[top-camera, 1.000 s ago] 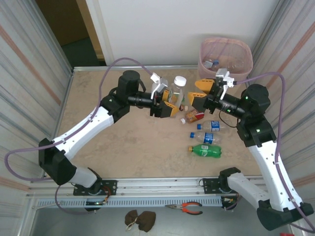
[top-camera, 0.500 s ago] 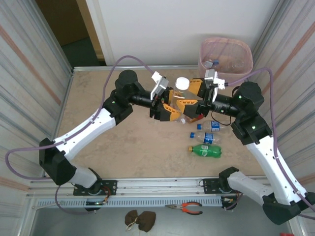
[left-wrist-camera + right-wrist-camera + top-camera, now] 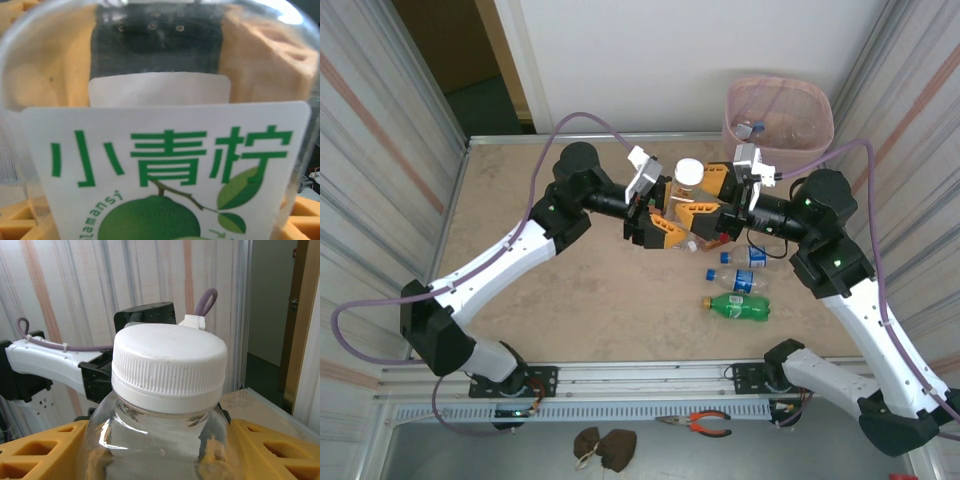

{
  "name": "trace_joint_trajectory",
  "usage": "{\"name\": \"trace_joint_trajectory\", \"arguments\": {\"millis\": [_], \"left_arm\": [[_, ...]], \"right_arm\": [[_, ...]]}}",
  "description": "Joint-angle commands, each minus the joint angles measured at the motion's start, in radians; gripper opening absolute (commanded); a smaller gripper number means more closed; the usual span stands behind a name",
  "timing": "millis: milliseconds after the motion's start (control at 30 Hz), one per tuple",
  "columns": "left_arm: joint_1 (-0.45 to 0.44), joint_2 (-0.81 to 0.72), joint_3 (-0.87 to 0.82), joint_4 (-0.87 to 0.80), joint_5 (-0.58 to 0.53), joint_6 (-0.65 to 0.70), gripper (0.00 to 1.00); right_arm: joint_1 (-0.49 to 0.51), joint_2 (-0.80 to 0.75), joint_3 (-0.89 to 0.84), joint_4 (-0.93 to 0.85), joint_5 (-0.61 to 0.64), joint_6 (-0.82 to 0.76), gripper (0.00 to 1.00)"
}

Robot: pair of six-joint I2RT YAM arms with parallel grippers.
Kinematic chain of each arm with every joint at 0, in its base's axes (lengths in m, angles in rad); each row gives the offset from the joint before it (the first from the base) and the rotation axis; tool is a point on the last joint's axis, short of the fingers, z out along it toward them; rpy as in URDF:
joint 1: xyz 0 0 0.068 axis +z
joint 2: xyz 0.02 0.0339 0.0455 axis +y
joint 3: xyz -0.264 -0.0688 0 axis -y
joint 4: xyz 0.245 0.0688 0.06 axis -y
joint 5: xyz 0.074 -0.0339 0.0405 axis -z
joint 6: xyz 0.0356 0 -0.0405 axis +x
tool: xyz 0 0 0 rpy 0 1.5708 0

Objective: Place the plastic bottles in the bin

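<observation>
I am bracketing the upright white-capped bottle (image 3: 687, 178) mid-counter (image 3: 590, 290) with my left claw (image 3: 672, 210) and right claw (image 3: 706, 198), unable to tell which is pinching, so the right should be squeezing firmly before carrying it to the far-right bin (image 3: 731, 112).

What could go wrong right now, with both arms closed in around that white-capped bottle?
1. The left end effector and the right end effector both flank the white-capped bottle. Whether either grips it firmly is unclear, so a badly timed release could drop it.
2. A drop would likely land near the green bottle and the others lying nearby, scattering them.
3. The yellow fingers of the two arms crowd together and might knock each other.
</observation>
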Motion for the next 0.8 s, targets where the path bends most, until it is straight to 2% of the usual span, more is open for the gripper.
{"name": "trace_joint_trajectory", "arguments": {"millis": [0,167,267,400,567,667,733,767], "left_arm": [[0.009,-0.047,-0.014,0.006,-0.083,0.025,0.78],[0.049,-0.146,-0.122,0.004,-0.212,0.049,0.83],[0.073,-0.202,-0.181,-0.016,-0.280,0.063,0.85],[0.086,-0.258,-0.226,-0.088,-0.337,0.100,0.85],[0.087,-0.317,-0.279,-0.135,-0.375,0.124,0.85],[0.090,-0.349,-0.310,-0.146,-0.402,0.129,0.85],[0.092,-0.364,-0.325,-0.147,-0.415,0.131,0.85],[0.092,-0.370,-0.331,-0.148,-0.421,0.131,0.85]], "right_arm": [[0.016,-0.005,0.040,-0.002,0.042,-0.019,0.58],[0.007,0.018,0.096,-0.078,0.187,-0.057,0.56],[-0.039,0.047,0.131,-0.092,0.238,-0.038,0.55],[-0.167,0.115,0.186,-0.088,0.279,0.037,0.53],[-0.351,0.225,0.252,-0.050,0.447,0.234,0.49],[-0.406,0.292,0.271,-0.001,0.582,0.322,0.40],[-0.437,0.347,0.293,0.023,0.644,0.379,0.26],[-0.453,0.375,0.307,0.034,0.650,0.407,0.23]]}}
